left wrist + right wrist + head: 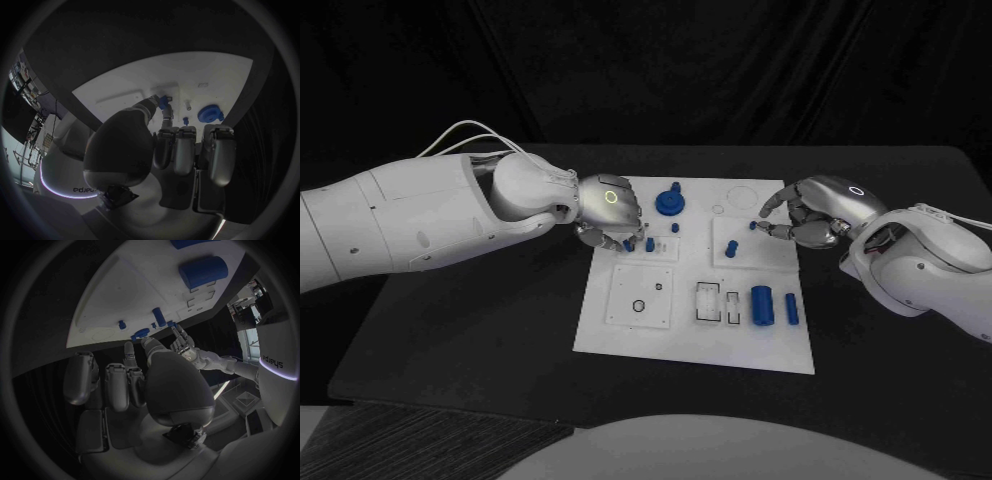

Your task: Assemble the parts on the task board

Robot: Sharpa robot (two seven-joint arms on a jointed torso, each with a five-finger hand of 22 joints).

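Note:
The white task board (629, 330) lies mid-table. My left hand (610, 215) reaches down onto its far left corner. In the left wrist view the left hand (178, 150) pinches a small blue part (164, 102) between thumb and a finger, right at the board. A round blue knob (672, 203) (210, 113) stands just beside it. My right hand (805, 215) hovers with curled fingers over the far right of the board, next to a small blue peg (733, 245). Whether the right hand (150, 375) holds anything is unclear.
A thick blue cylinder (762, 305) (203, 271) and a thin blue pin (792, 309) lie in the near right of the board, beside empty slots (711, 300). A raised square plate with two rings sits near left. Black table surrounds the board.

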